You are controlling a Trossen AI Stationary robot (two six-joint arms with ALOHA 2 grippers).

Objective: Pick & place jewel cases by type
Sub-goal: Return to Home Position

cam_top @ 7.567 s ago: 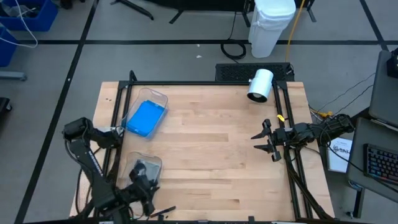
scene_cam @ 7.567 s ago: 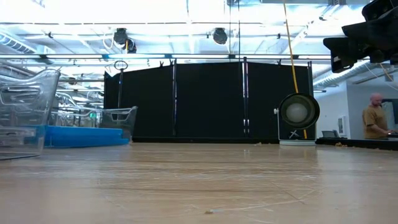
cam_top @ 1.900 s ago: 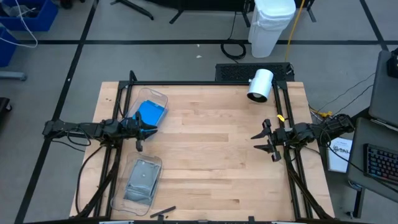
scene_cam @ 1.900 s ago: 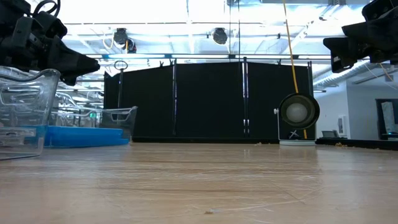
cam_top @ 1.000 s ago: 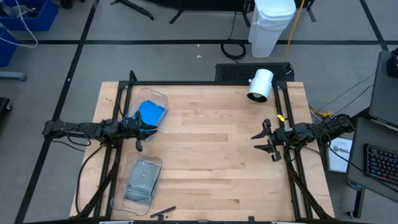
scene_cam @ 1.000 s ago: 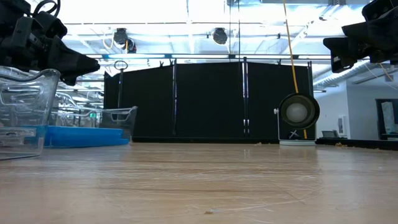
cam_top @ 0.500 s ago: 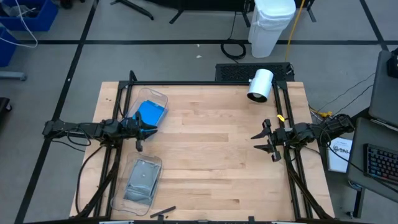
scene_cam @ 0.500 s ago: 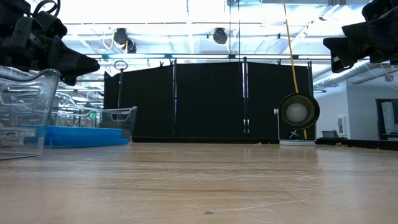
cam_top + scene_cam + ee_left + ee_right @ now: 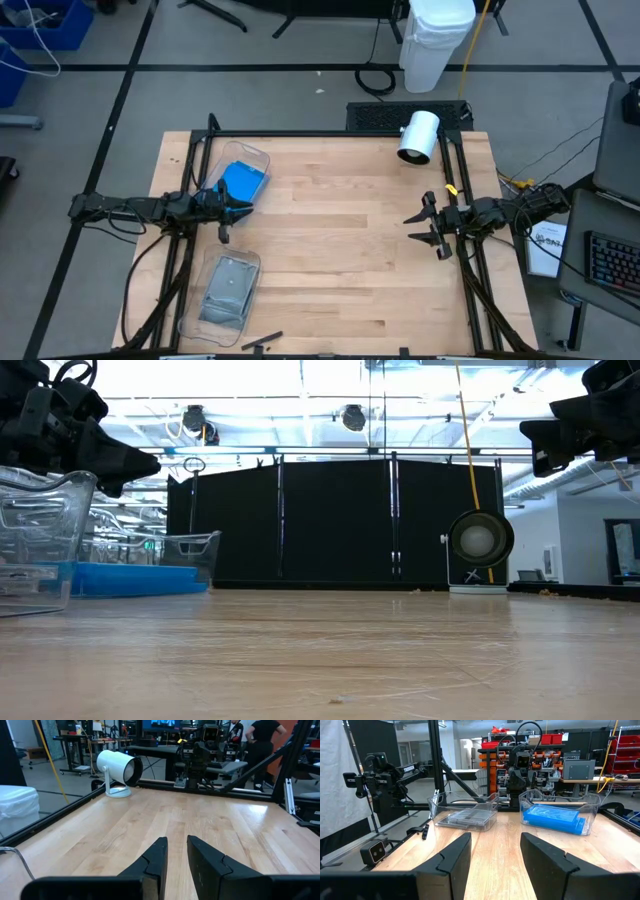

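The blue jewel cases (image 9: 243, 180) lie stacked in a clear bin (image 9: 222, 163) at the table's far left; they also show in the right wrist view (image 9: 555, 816) and the low view (image 9: 130, 578). The grey/clear jewel cases (image 9: 228, 290) lie in a second clear bin (image 9: 197, 318) at the near left, also seen from the right wrist (image 9: 467, 817). My left gripper (image 9: 240, 211) hovers by the blue bin's near side, fingers a narrow gap apart (image 9: 176, 840), holding nothing. My right gripper (image 9: 425, 225) waits open at the table's right edge (image 9: 495, 836).
A white cylindrical lamp (image 9: 418, 137) stands at the far right corner. A small dark object (image 9: 262, 341) lies at the near edge by the grey bin. Black frame rails (image 9: 460, 200) run along the left and right sides. The middle of the wooden table (image 9: 340, 240) is bare.
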